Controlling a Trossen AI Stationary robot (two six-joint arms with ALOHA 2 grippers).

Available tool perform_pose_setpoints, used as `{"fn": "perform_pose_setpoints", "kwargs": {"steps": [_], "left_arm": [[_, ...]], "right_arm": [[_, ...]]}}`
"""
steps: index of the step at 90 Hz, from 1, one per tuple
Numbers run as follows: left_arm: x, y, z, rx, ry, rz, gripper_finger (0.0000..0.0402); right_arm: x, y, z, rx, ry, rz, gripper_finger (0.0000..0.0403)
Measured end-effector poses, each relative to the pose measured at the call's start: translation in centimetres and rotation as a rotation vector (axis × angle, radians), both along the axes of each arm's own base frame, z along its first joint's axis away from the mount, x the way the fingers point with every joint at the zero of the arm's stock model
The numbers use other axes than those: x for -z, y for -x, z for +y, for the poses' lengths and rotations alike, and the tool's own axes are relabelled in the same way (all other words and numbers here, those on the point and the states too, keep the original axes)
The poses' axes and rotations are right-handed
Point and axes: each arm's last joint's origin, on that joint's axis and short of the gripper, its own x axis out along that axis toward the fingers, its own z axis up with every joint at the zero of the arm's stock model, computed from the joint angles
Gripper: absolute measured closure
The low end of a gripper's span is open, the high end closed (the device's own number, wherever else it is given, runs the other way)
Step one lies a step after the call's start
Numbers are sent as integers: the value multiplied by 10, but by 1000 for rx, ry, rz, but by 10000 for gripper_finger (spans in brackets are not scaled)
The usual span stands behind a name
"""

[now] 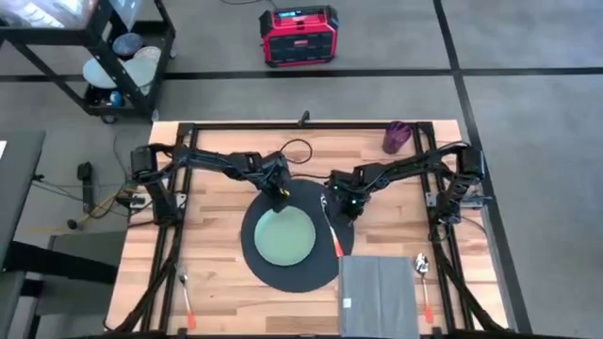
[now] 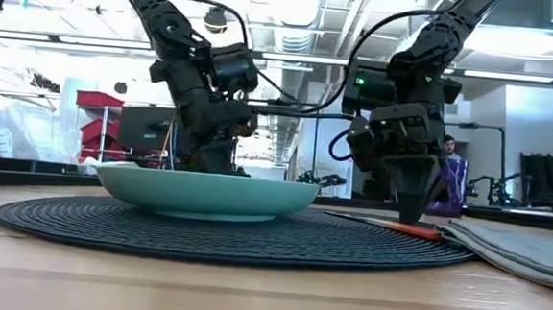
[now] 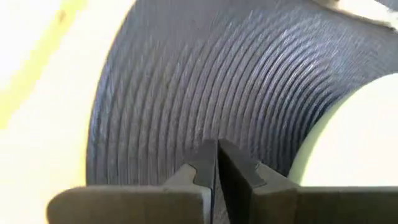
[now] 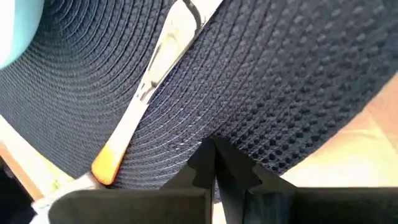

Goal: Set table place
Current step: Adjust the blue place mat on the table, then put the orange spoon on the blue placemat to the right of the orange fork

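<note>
- placemat (image 1: 292, 268) lies mid-table (image 1: 217, 301), pale green plate (image 1: 285, 235) on it
- left gripper (image 1: 282, 201) sits at the mat's far edge, just behind the plate; fingers (image 3: 202, 168) pressed together, tips down on the weave, nothing seen between them
- right gripper (image 1: 345, 209) at the mat's right far edge, fingers (image 4: 202, 163) pressed together over the mat rim
- orange-handled utensil (image 4: 146, 93) lies on the mat beside the right gripper; its head is cut off in the wrist view
- grey napkin (image 1: 377, 294) touches the mat's near right; spoon (image 1: 423, 275) lies beside it
</note>
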Motion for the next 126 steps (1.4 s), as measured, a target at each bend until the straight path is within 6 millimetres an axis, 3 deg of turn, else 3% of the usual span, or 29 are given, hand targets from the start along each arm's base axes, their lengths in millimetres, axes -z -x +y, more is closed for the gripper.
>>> {"fn": "perform_pose_setpoints", "kwargs": {"steps": [20,49,68,100,113,126], "left_arm": [[-14,-8,10,-5,-33,-50,401],[-13,-2,16,-21,-23,0,401],[-6,7,12,50,-24,96,401],[-4,9,12,120,-61,106,401],[-3,10,11,119,-56,116,401],[-1,16,9,152,-42,176,401]], "right_arm": [[2,5,-4,27,-15,15,403],[2,6,-9,31,-34,-1,403],[-20,7,-15,57,66,-93,403],[-62,31,-23,75,134,-122,403],[-65,33,-15,45,128,-107,403],[-55,27,-7,13,113,-113,403]]}}
